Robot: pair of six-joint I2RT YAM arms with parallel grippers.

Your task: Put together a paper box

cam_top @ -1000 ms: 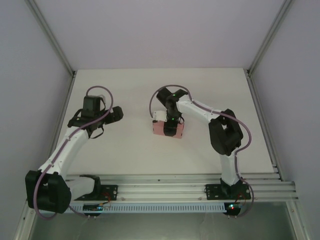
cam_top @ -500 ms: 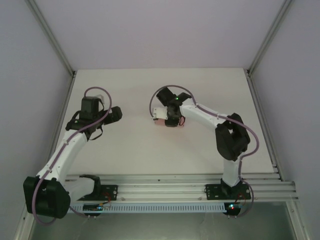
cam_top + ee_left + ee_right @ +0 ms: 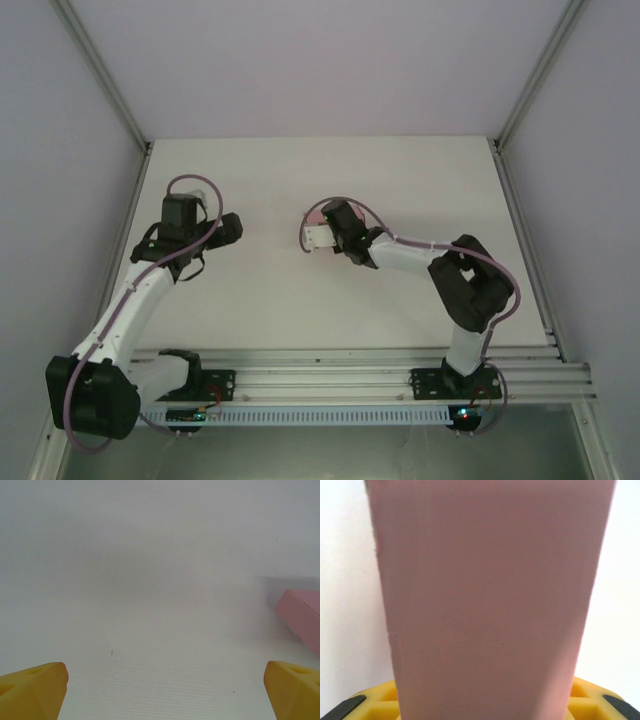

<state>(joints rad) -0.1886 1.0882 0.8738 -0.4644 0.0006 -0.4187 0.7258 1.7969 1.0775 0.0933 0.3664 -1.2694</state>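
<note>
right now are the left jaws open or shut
Open: the left jaws' yellow fingertips sit at opposite bottom corners, with bare table between them.

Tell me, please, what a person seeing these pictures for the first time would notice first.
First comes the light pink card box, which covers most of the right wrist view and is held in the right gripper, near the middle of the white table. Next comes the left gripper, which hangs wide open over bare table, with a corner of the same box at the right edge of its view.
</note>
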